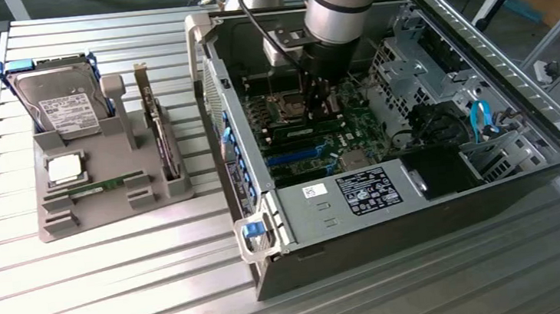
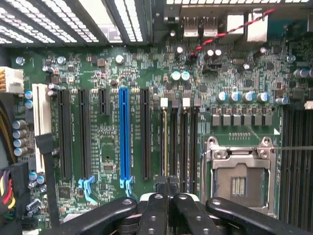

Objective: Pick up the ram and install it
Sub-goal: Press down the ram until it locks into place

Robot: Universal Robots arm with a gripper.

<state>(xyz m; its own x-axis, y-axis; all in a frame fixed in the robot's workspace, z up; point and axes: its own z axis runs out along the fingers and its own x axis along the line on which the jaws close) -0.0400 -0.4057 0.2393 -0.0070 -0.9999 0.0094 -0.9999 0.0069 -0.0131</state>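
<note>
One ram [image 1: 93, 188] lies flat as a green stick on the grey holder [image 1: 110, 212], at the exterior view's left. Inside the open computer case [image 1: 391, 239], a second ram [image 1: 305, 129] sits along the memory slots on the motherboard [image 1: 360, 130]. In the wrist view this ram [image 2: 165, 142] shows edge-on as a thin yellowish line in one of the black slots. My gripper [image 1: 318, 105] hangs straight down over those slots, beside the processor socket [image 2: 239, 178]. Its black fingers are shut together [image 2: 168, 187] above the slot's near end. I see nothing pinched between them.
The holder also carries a hard drive [image 1: 64, 101], a square silver processor [image 1: 63, 168] and an upright dark expansion card [image 1: 159, 130]. The case walls, a drive cage [image 1: 405, 60] and blue cables [image 1: 482, 118] surround the arm. A blue slot [image 2: 124, 137] and black slots lie beside the memory slots.
</note>
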